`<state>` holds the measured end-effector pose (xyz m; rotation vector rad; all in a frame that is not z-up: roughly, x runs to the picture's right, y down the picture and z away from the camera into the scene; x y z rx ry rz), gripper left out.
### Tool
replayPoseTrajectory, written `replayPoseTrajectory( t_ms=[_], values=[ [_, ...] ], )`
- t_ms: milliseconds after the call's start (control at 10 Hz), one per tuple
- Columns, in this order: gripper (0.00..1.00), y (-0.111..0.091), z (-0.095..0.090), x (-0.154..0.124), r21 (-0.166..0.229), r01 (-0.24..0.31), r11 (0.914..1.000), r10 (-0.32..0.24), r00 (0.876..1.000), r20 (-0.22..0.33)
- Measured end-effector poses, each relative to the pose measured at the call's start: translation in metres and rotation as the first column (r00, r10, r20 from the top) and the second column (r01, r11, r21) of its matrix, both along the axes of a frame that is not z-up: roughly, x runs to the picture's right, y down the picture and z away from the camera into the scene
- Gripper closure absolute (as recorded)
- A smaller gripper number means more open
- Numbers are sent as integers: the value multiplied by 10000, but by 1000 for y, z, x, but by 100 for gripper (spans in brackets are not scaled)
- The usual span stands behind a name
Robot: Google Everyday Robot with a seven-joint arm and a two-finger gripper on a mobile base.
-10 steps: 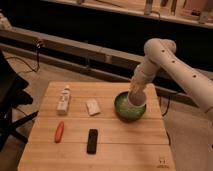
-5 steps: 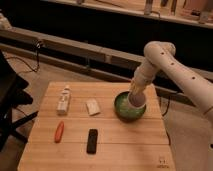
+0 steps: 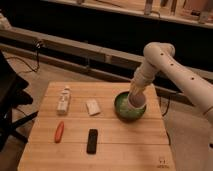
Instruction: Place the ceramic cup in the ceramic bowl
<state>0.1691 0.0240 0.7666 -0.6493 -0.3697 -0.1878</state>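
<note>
The green ceramic bowl point(image 3: 125, 111) stands on the right part of the wooden table point(image 3: 110, 145). The white ceramic cup point(image 3: 136, 103) is upright inside the bowl, towards its right side. My gripper point(image 3: 136, 92) comes down from the white arm right over the cup and seems to be on its rim. The arm reaches in from the right.
On the table lie a small white bottle point(image 3: 63, 99) at the left, a pale packet point(image 3: 93, 107) in the middle, an orange carrot-like thing point(image 3: 59, 131) and a black flat device point(image 3: 92, 140) nearer the front. A dark chair point(image 3: 10, 95) stands at the left.
The arm, the cup and the bowl look almost the same as before; the arm has sunk slightly.
</note>
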Motion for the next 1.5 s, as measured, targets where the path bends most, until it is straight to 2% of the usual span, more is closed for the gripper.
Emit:
replayPoseTrajectory(
  t_ms=[400, 600, 700, 1100, 1200, 1300, 1400, 1500],
  values=[
    [98, 0, 3, 0, -4, 9, 10000, -9, 10000, 32],
    [82, 1, 4, -1, -11, 36, 10000, -36, 10000, 59],
    [79, 1, 5, -1, -15, 44, 10000, -44, 10000, 66],
    [77, 1, 7, -1, -10, 61, 10000, -61, 9999, 84],
    [69, 1, 7, -2, -7, 72, 10000, -72, 9999, 97],
    [55, 0, 8, -2, 6, 78, 10000, -78, 9999, 112],
    [48, 0, 8, -2, 4, 88, 10000, -88, 9999, 118],
    [46, 0, 9, -2, -1, 99, 10000, -99, 9999, 118]
  ],
)
